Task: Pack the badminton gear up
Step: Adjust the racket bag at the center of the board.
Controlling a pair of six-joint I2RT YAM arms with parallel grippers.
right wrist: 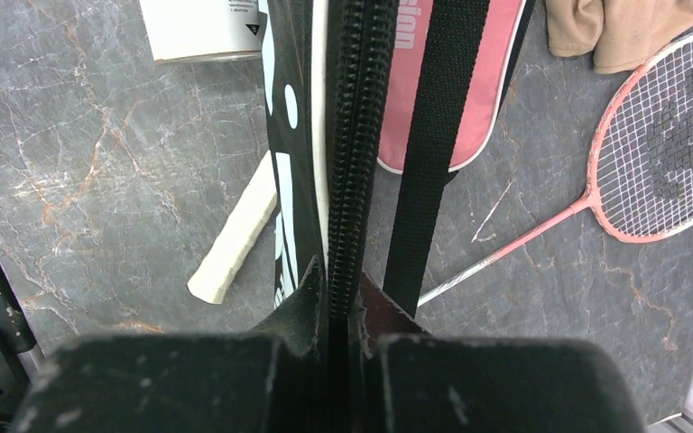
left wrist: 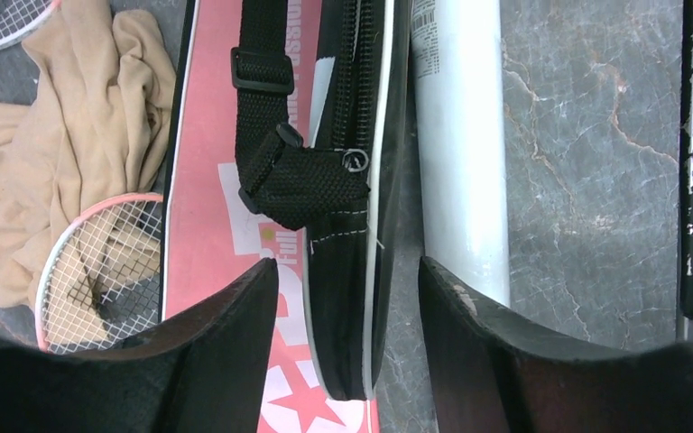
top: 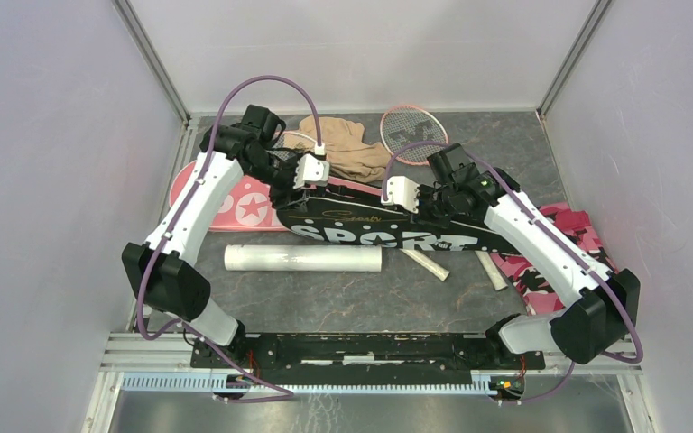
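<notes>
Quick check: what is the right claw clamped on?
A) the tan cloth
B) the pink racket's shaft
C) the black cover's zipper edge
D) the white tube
C: the right wrist view shows the right claw shut on the black cover along its zipper.

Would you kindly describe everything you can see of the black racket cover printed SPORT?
The black cover is racket-shaped, with white trim, white dots and large white SPORT lettering. A black zipper runs along its edge, and a black webbing strap is stitched on near one end. It stands on edge between the pink cover and the white tube. The right gripper is shut on its zipper edge; the open left gripper straddles the strap end.
</notes>
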